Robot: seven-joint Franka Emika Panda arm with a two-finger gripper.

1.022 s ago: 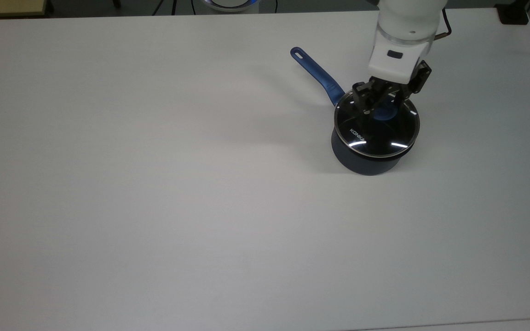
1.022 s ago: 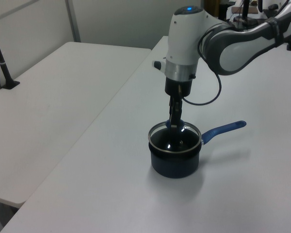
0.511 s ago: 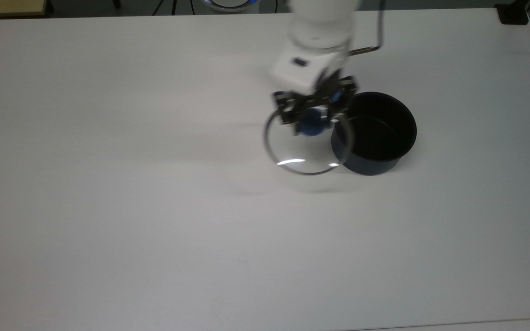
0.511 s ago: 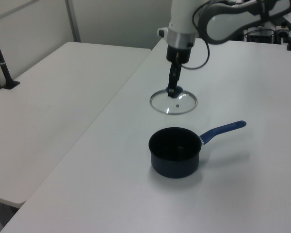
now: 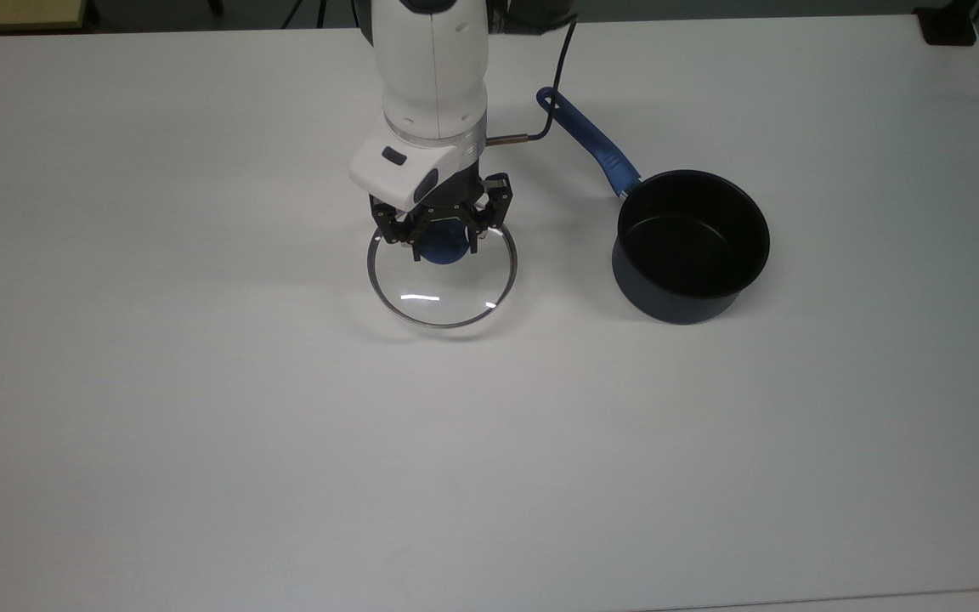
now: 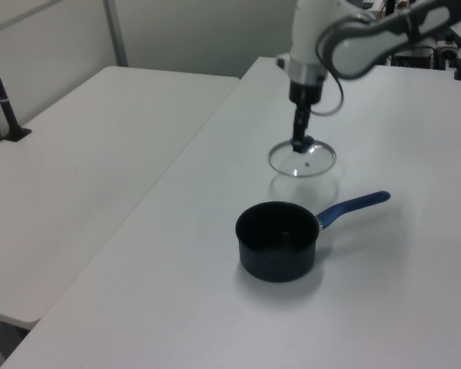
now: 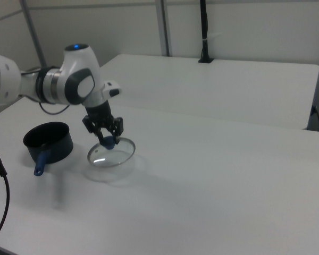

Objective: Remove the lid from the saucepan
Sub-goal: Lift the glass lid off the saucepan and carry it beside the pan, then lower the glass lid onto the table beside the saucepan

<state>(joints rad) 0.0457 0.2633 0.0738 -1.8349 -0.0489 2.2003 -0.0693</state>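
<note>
While the claw (image 5: 442,240) hangs over the open middle of the desk (image 5: 200,425), note that its fingers are closed in on the blue knob (image 5: 444,250) of the lid (image 5: 442,276), gripping it from two sides. The glass disc hangs level under the knob. In the left view and the right view a shadow sits on the desk below the lid, so you can judge it held clear of the surface, not resting on it.

The saucepan (image 5: 691,246) stands uncovered, black inside showing, well apart from the lid, nearer the desk's right edge in the top view. Its blue handle (image 5: 587,140) runs toward the desk's far edge in the top view, slanting toward the arm's side.

Key relation for your next move: the lid lies directly beneath the claw, with nothing but bare desk under it, and the saucepan lies off to the top view's right. A straight descent should set the disc down flat. The handle's end is the nearest thing to the arm, near the cable (image 5: 553,93) behind the wrist, so watch that if you swing back.

Task looks nearly done; only the set-down and release remain.
</note>
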